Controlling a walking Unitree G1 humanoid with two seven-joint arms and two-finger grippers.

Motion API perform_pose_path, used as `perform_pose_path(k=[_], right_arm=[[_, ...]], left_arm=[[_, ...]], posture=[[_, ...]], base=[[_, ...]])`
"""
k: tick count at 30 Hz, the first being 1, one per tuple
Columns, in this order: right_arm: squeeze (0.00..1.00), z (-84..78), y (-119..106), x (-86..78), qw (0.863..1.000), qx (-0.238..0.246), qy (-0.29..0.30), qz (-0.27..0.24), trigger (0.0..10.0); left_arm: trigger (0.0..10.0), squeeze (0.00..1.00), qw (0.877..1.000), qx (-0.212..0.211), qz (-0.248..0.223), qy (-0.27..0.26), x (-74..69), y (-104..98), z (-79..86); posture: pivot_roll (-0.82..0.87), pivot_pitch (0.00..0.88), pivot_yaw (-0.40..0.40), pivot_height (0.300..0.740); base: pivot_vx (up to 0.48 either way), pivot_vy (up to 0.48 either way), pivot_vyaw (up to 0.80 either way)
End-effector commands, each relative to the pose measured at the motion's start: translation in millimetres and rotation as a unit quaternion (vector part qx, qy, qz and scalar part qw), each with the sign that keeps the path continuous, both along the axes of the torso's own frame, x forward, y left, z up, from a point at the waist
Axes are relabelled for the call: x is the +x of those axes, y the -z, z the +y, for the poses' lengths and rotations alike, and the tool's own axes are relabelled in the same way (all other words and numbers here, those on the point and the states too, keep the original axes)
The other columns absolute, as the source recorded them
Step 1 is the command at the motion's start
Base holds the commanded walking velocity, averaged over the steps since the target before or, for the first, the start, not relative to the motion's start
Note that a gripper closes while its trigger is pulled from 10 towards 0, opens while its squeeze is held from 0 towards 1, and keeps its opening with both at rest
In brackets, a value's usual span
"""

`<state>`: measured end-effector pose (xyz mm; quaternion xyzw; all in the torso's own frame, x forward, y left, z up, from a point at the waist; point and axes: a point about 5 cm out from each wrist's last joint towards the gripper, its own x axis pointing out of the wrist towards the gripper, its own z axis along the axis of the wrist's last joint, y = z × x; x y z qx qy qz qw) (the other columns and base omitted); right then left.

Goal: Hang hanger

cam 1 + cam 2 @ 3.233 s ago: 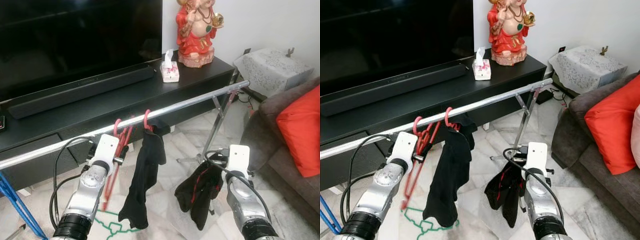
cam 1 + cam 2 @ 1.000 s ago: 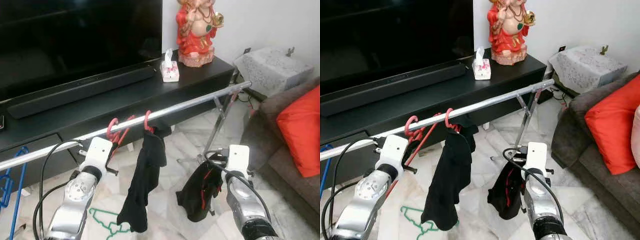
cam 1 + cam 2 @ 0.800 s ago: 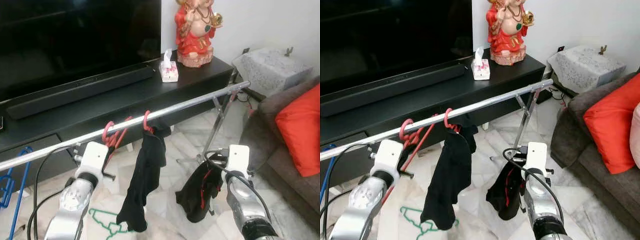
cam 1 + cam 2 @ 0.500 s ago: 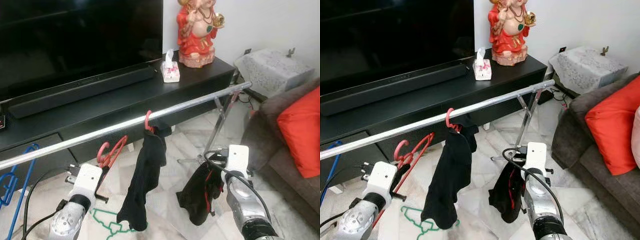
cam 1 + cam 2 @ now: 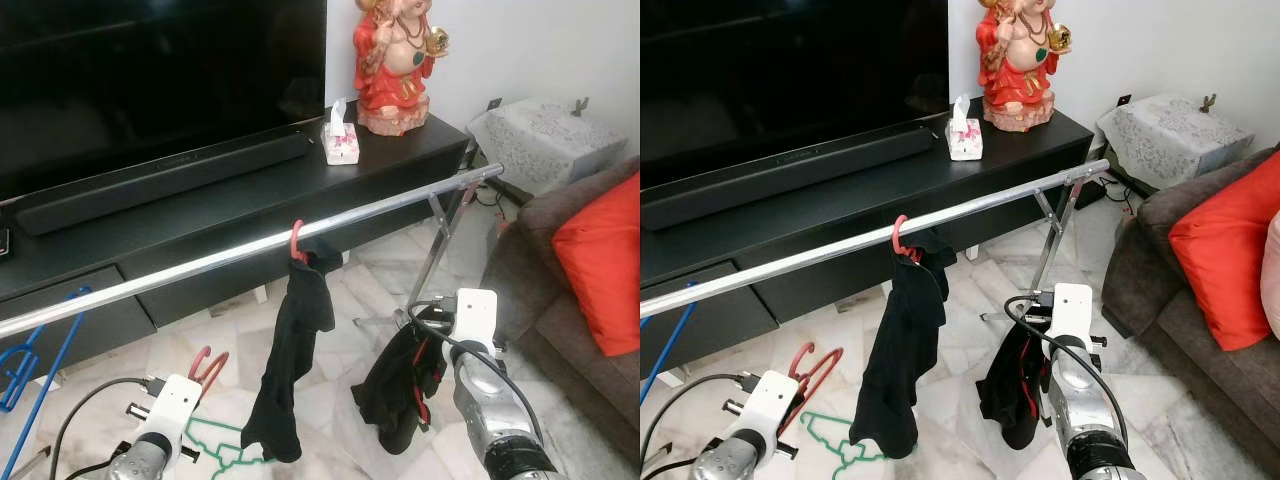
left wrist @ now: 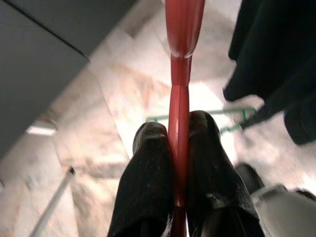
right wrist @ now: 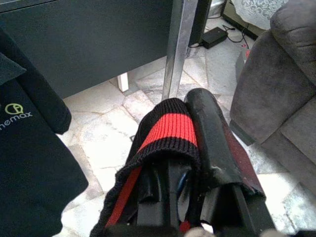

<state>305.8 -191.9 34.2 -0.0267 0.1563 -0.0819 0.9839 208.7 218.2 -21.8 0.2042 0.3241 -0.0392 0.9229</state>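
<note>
Rail (image 5: 240, 255) spans the room in front of the TV stand (image 5: 200, 215), with one black garment (image 5: 292, 360) hanging from it on a red hook (image 5: 296, 240). Left gripper (image 6: 173, 136) sits well above the floor, below the rail, its fingers (image 6: 148, 168) pinched on a red hanger (image 6: 180, 59) whose hook (image 5: 205, 365) rises just above the wrist, well apart from the rail. A green hanger (image 5: 225, 440) lies on the marble floor (image 5: 340, 300) beside it. Right gripper (image 7: 187, 128) hangs under the rail near its leg (image 5: 435, 250), clamped on a black cloth (image 5: 400, 385) with a red-striped cuff (image 7: 168, 131). A sofa (image 5: 570, 300) with a red cushion (image 5: 600, 260) stands to the right.
</note>
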Motion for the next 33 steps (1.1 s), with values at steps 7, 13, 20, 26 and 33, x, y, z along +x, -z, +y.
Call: perform_pose_path(k=[7, 13, 20, 26, 33], right_arm=[[0.00, -1.6, -5.0, 4.8, 1.000, -0.005, -0.004, -0.005, 10.0], [0.00, -0.1, -7.3, 5.8, 0.999, -0.021, -0.024, -0.009, 10.0], [0.00, -0.6, -6.8, 4.5, 0.999, -0.022, -0.025, -0.009, 10.0], [0.00, 3.6, -6.7, 4.2, 0.999, -0.028, -0.041, -0.011, 10.0], [0.00, 4.0, -5.1, 2.7, 0.999, -0.024, -0.041, -0.010, 10.0]], left_arm=[[10.0, 0.00, 0.992, -0.028, 0.065, -0.105, -15.6, 38.3, 5.5], [10.0, 0.00, 0.981, -0.039, 0.121, -0.144, -34.9, 57.5, 0.5], [10.0, 0.00, 0.978, -0.049, 0.128, -0.155, -38.6, 61.1, -2.1], [10.0, 0.00, 0.976, -0.050, 0.136, -0.161, -43.8, 64.9, -3.5], [10.0, 0.00, 0.974, -0.055, 0.147, -0.165, -50.9, 68.8, -6.3]], posture=[[-0.01, 0.030, -0.046, 0.740], [-0.04, 0.018, -0.044, 0.740], [-0.04, 0.014, -0.045, 0.740], [-0.04, 0.008, -0.043, 0.740], [-0.04, 0.000, -0.042, 0.740]], base=[[0.000, 0.000, 0.00], [0.000, 0.000, 0.00], [-0.178, 0.000, 0.58], [-0.256, 0.000, 0.00], [-0.258, 0.000, 0.76]])
